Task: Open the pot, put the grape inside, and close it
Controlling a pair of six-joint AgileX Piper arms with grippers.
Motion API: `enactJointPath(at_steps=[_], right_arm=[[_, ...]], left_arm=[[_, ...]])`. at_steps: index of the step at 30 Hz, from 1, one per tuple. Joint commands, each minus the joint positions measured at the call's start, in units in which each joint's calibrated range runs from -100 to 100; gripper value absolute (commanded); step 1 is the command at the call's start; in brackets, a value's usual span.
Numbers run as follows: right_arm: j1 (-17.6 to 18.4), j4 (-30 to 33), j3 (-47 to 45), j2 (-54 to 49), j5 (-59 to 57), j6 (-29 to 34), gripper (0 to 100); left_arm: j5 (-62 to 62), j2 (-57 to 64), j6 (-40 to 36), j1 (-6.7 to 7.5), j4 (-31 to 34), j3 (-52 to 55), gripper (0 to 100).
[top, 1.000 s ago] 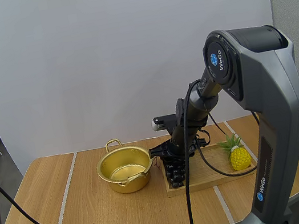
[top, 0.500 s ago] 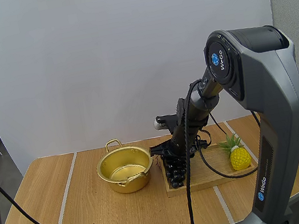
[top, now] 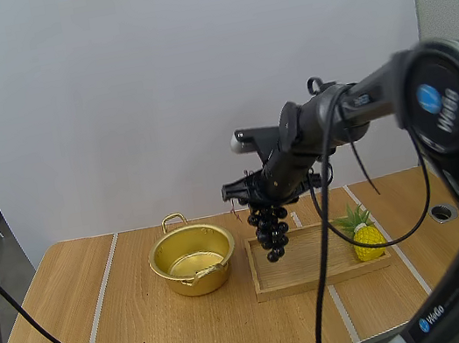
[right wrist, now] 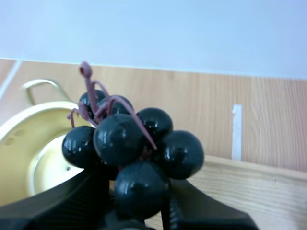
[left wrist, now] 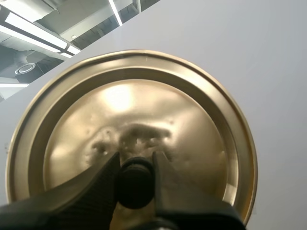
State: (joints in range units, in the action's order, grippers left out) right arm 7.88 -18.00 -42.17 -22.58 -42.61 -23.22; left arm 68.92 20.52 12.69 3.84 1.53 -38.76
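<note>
"Checking the right side first: what have I got in my right gripper [top: 254,196]?"

"The bunch of grapes [top: 268,231]. My fingers are closed on its top end near the stem, and the rest of the dark berries hang straight down below them. In the right wrist view the two black fingers sit tight against the berries on either side, with the purple stem sticking up past them."

"Where does the bunch hang?"

"Up in the air, clear of the wood, above the left end of the wooden tray [top: 320,278]. The pot [top: 197,282] stands just to the left of that tray on the table [top: 142,329]. From the high view I read the grapes as beside the pot, not over its mouth."

"Is the pot open?"

"Yes. I see straight down into the gold bowl, with one loop handle at the back and the other at the front. The right wrist view shows the same open rim and back handle just beyond the berries."

"And the lid?"

"In my left gripper [left wrist: 135,159], held high. The left wrist view looks along the fingers at the round gold lid [left wrist: 144,96], and the two tips are pinched on its black knob [left wrist: 135,182] from both sides, opened only as wide as the knob. A gold sliver of the lid also shows at the very top edge of the high view, well above the table."

"Anything else on the tray?"

"A small yellow pineapple [top: 367,240] stands upright at the right end, well apart from the grapes."
</note>
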Motion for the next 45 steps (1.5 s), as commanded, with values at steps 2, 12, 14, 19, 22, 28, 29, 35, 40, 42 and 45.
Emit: enactJointPath(at_steps=[2, 12, 14, 19, 22, 28, 29, 35, 40, 42, 45], right_arm=[[2.43, 0.27, 2.88, -2.69, -3.48, -2.11, 0], [9.88, 0.27, 14.57, -0.63, -8.88, -1.69, 0], [10.43, 0.27, 15.89, 1.09, -9.84, -1.69, 0], [11.39, 0.27, 18.66, 7.63, -10.33, -1.69, 0], [11.47, 0.72, 19.72, 11.46, -8.88, -1.69, 0], [11.47, 1.13, 22.76, 19.69, -6.97, -2.43, 0], [11.47, 1.13, 23.19, 20.69, -6.56, -2.64, 0], [11.47, 1.13, 25.19, 26.56, -5.81, -3.09, 0], [11.47, 1.71, 25.19, 30.29, -6.55, -3.60, 0], [11.47, 2.03, 25.19, 31.41, -7.61, -3.60, 0], [11.47, 2.83, 25.19, 32.79, -8.78, -3.60, 0]], left_arm=[[-2.71, 0.44, -0.71, 0.13, 0.51, -0.44, 0], [-2.71, 0.44, -0.71, 0.13, 0.51, -0.44, 0], [-2.71, 0.44, -0.71, 0.13, 0.51, -0.44, 0], [-2.71, 0.44, -0.71, 0.13, 0.51, -0.44, 0], [-2.71, 0.44, -0.71, 0.13, 0.51, -0.44, 0], [-2.71, 0.44, -0.71, 0.13, 0.51, -0.44, 0], [-2.71, 0.44, -0.71, 0.13, 0.51, -0.44, 0], [-2.71, 0.44, -0.71, 0.13, 0.51, -0.44, 0], [-2.71, 0.44, -0.71, 0.13, 0.51, -0.44, 0], [-2.71, 0.44, -0.71, 0.13, 0.51, -0.44, 0], [-2.71, 0.44, -0.71, 0.13, 0.51, -0.44, 0]])
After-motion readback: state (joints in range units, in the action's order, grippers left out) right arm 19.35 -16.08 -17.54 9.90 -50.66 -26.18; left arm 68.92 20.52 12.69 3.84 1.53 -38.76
